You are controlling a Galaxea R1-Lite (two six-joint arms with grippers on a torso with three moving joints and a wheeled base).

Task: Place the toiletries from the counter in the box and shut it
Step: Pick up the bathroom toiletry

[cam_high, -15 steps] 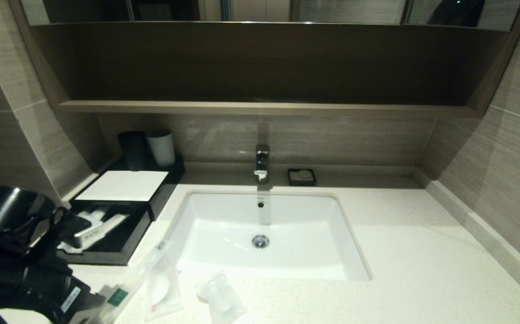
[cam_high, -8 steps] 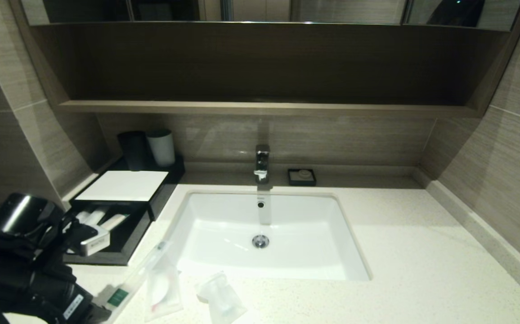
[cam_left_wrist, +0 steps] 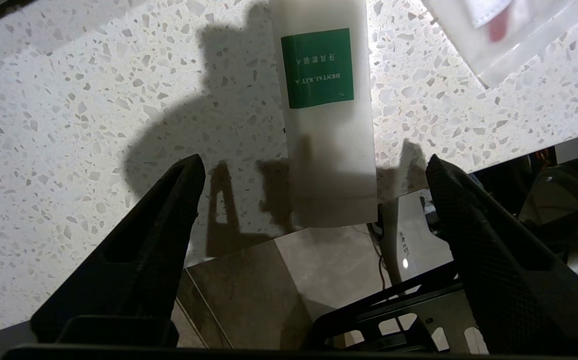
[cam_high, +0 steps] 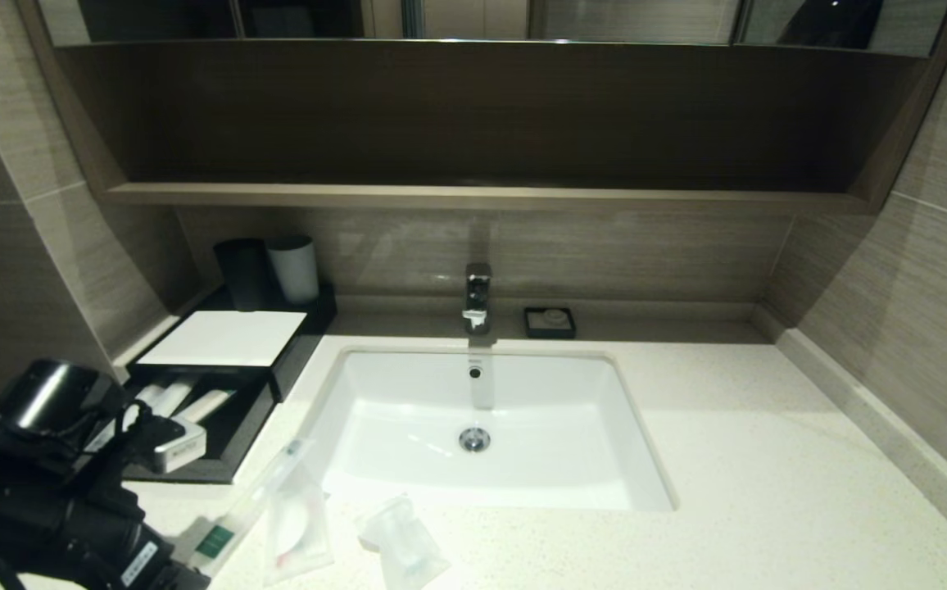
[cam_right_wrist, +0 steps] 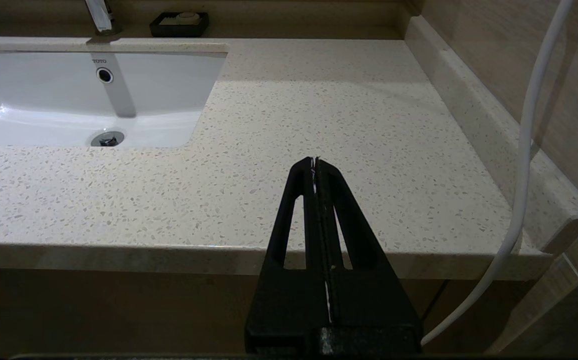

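A long dental kit pack with a green label [cam_high: 224, 528] lies on the speckled counter [cam_high: 727, 492] at the front left, its end over the front edge. Beside it lie a clear bag with a pink item [cam_high: 297, 524] and a small clear pack [cam_high: 404, 549]. The black box [cam_high: 219, 467] stands at the left, its open compartment holding white tubes [cam_high: 195, 403]. My left arm [cam_high: 56, 492] is at the lower left. My left gripper [cam_left_wrist: 314, 170] is open and empty, above the counter's front edge, with the end of the dental kit [cam_left_wrist: 326, 125] just beyond its fingertips. My right gripper [cam_right_wrist: 315, 161] is shut and empty before the right counter front.
A white sink [cam_high: 482, 426] with a tap [cam_high: 478, 297] fills the counter's middle. A white panel [cam_high: 224, 338] covers the box's rear half, with a black cup [cam_high: 242, 273] and a white cup [cam_high: 295, 268] behind it. A soap dish [cam_high: 550, 321] sits at the back.
My left arm has moved a little to the right and lower, toward the dental kit at the counter's front edge. The toiletries have not moved.
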